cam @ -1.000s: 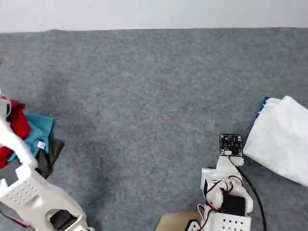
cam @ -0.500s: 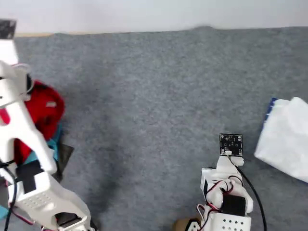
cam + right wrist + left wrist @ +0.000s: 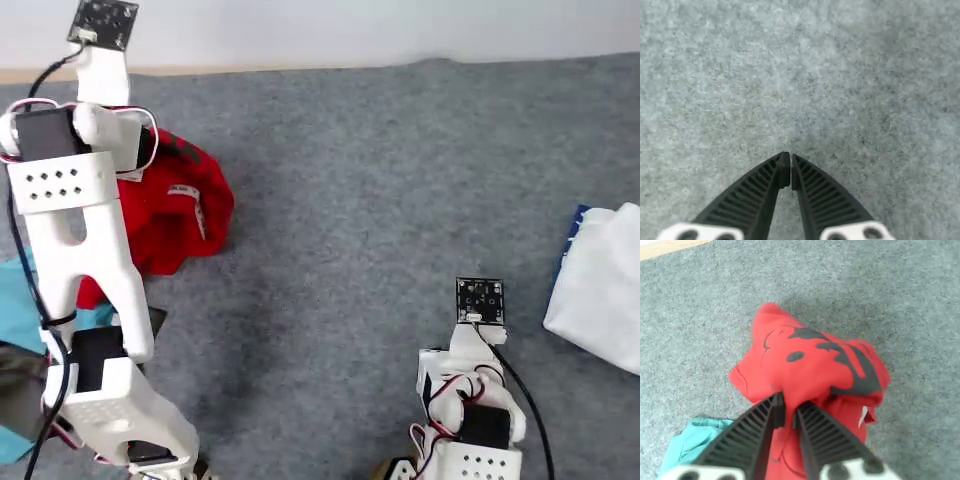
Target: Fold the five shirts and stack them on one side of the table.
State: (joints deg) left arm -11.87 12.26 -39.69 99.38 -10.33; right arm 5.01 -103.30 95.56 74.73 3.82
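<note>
Red shirt (image 3: pixel 180 210) clamped in left end effector (image 3: pixel 786 407), carried within the last second from heap of shirts (image 3: pixel 20 300) at 8 o'clock to 10 o'clock over counter (image 3: pixel 380 180); right end effector (image 3: pixel 789 162) pressed together, empty, at 5 o'clock; spreading likely next

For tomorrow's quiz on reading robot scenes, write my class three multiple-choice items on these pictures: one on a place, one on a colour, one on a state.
1. In the high view the white shirt lies: A at the right edge of the table; B at its centre; C against its far edge.
2. The shirt held by the left end effector is: A teal; B red; C white.
3. The right end effector is: A wide open; B shut on a shirt; C shut, holding nothing.

Key: 1 A, it sits against the right edge. 2 B, the red shirt is pinched between the jaws. 3 C, its jaws meet over bare table.
</note>
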